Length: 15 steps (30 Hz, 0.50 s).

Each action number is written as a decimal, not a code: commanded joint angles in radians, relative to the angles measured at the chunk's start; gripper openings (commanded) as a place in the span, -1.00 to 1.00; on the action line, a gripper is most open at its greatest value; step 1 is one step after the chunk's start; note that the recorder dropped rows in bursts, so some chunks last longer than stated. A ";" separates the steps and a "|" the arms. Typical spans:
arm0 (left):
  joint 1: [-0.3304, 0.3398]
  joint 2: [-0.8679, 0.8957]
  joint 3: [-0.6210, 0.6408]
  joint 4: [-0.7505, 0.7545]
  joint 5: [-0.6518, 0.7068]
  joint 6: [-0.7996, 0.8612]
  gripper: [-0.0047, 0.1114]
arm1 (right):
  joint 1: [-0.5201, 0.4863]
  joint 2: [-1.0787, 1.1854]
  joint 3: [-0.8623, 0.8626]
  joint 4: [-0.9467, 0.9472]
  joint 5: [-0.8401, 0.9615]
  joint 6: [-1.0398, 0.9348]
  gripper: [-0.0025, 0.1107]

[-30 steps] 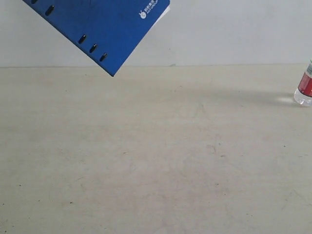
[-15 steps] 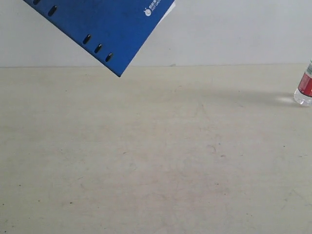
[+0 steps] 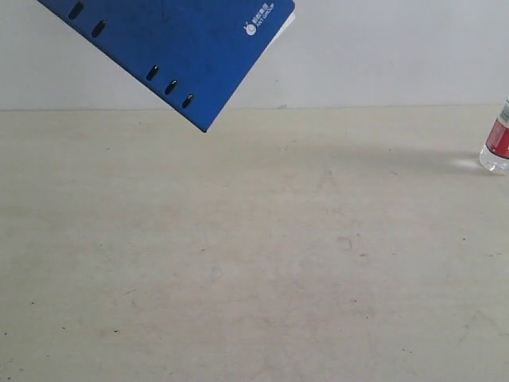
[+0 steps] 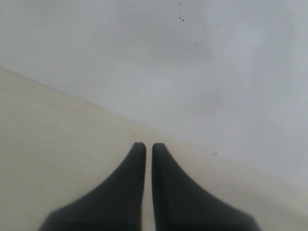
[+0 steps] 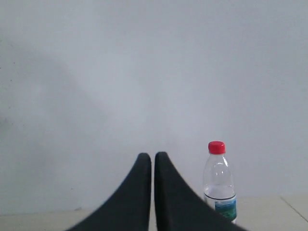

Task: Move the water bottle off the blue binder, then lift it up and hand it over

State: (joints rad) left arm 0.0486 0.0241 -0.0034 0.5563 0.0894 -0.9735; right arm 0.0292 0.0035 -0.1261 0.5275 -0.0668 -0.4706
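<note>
Exterior view, blue binder (image 3: 183, 48) drifted right and lower, water bottle (image 3: 498, 147) unmoved, left pincer (image 4: 148, 147) and right pincer (image 5: 153, 156) clenched, empty.

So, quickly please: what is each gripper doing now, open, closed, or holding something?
Left gripper: closed, nothing between its fingers.
Right gripper: closed, empty; the small clear plastic bottle with red cap stands apart.

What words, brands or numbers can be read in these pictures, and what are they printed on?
Nothing can be read outright.
On the blue binder: a white logo with small lettering beside it, too small to read.
On the water bottle: a printed label, too blurred to read.
No other writing shows.
</note>
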 commanded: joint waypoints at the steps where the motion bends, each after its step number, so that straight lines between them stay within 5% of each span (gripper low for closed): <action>1: -0.001 -0.008 0.003 -0.010 -0.014 -0.004 -0.84 | 0.002 -0.003 0.063 -0.499 -0.020 0.612 -0.96; 5: -0.001 -0.008 0.003 -0.010 -0.011 -0.004 -0.84 | 0.002 -0.003 0.126 -0.573 -0.002 0.727 -0.96; 11: -0.001 -0.008 0.003 -0.010 -0.011 -0.004 -0.84 | 0.002 -0.003 0.126 -0.560 0.418 0.723 -0.96; 15: -0.001 -0.008 0.003 -0.010 -0.011 -0.004 -0.84 | -0.008 -0.003 0.126 -0.537 0.514 0.700 -0.96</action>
State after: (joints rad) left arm 0.0486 0.0241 -0.0034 0.5563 0.0894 -0.9735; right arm 0.0292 0.0035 -0.0018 -0.0190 0.3822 0.2442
